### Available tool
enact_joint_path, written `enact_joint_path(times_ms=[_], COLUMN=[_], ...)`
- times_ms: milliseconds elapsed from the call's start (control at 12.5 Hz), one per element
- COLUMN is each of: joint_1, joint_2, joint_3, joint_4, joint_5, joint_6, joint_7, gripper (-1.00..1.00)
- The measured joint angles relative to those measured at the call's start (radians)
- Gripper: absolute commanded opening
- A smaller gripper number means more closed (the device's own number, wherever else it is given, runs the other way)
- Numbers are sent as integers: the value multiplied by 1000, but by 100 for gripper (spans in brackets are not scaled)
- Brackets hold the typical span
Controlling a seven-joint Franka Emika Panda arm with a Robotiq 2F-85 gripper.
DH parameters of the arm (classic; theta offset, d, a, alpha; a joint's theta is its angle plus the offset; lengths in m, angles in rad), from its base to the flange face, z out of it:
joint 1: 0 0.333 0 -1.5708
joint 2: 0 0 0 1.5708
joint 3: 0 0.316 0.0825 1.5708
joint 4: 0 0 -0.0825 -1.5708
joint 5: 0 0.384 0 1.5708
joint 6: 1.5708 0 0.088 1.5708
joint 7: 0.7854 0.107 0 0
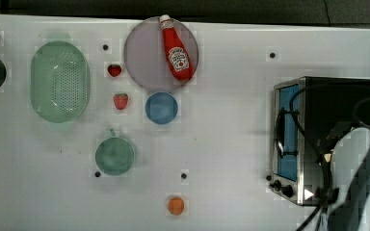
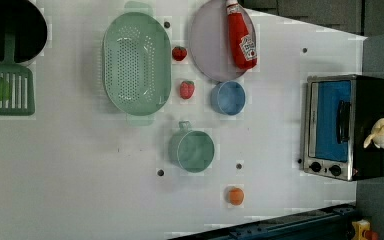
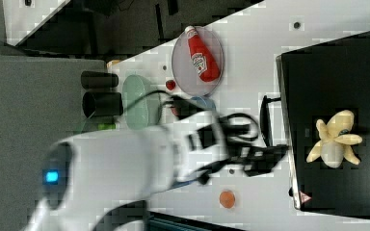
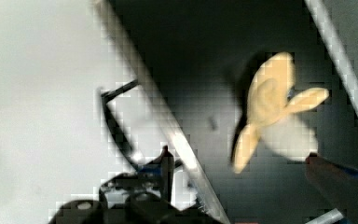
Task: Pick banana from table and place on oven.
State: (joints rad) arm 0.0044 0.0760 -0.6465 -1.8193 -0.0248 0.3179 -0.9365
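Top view: arm (image 1: 351,159) hangs over the toaster oven (image 1: 339,103) at the counter's (image 1: 221,144) right.
Left view: peeled banana (image 2: 380,135) lies on the oven's black top.
Right view: same, untouched.
Wrist view: tool's grip state, cannot tell.
Placement looks done; next, retreat clear.

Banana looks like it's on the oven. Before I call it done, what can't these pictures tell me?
- Gripper: whether its fingers are open or shut; blurred in the right view.
- Banana in the top view: hidden under the arm above the oven.
- Oven knobs' settings: too small in the left view.
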Motion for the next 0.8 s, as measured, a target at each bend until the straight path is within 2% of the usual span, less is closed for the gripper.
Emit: enact_joint_path(times_ms=[160, 400, 560, 800], joint_1=[-6, -1, -1, 50], joint_2=[-59, -152, -187, -197], joint_3=[67, 210, 325, 465], joint_4=[52, 70, 67, 82], joint_5=[-6, -36, -15, -19], joint_6=[-63, -127, -203, -252], joint_7=[67, 316, 495, 707], gripper=[100, 100, 100, 100])
